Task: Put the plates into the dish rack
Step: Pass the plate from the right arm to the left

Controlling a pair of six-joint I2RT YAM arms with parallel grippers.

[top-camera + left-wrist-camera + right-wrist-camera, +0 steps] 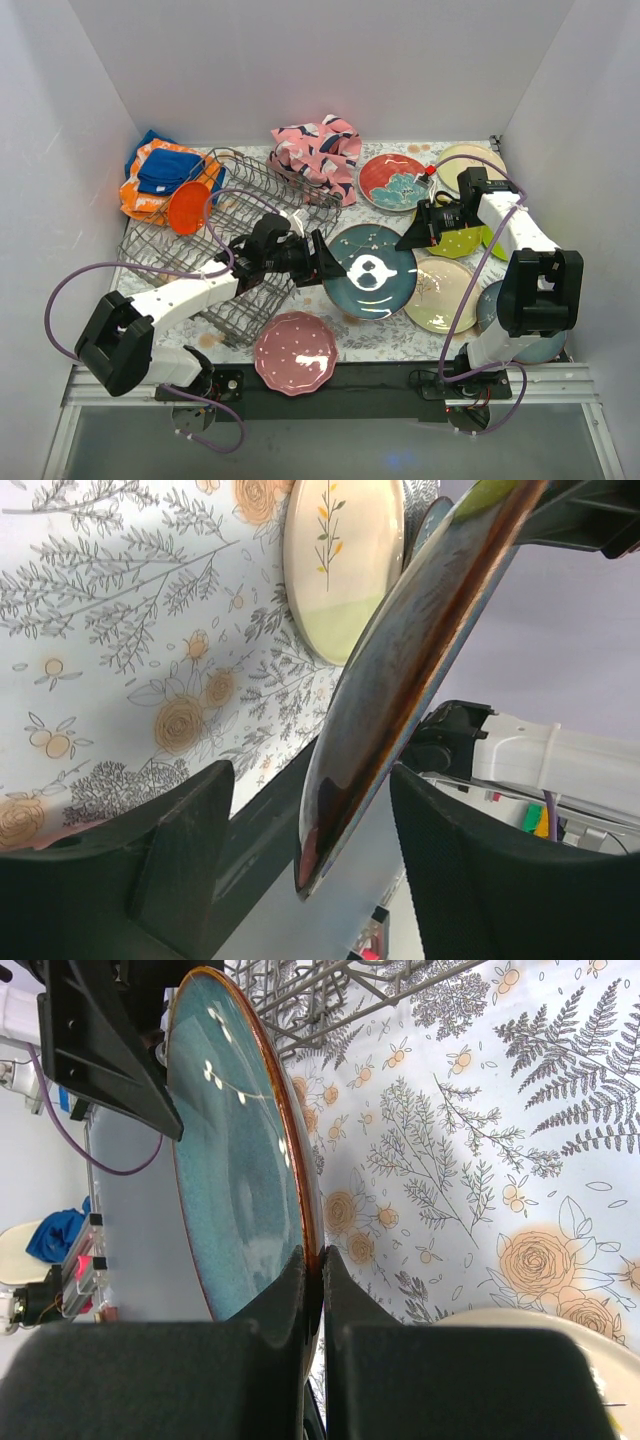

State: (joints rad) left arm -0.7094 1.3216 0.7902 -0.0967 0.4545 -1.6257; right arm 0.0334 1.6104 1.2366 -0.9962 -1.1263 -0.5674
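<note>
The right gripper (312,1260) is clamped on the rim of the blue plate (370,270) at mid-bench. The left gripper (312,800) straddles the opposite rim, fingers apart. The dish rack (250,185) sits along the left edge, holding an orange plate (187,208)

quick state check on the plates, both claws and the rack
teal glazed round plate, lifted, roughly flat
right claw, shut on its rim
left claw, open, straddling its rim
grey wire dish rack, holds one round orange plate
pink scalloped plate, lying flat
</note>
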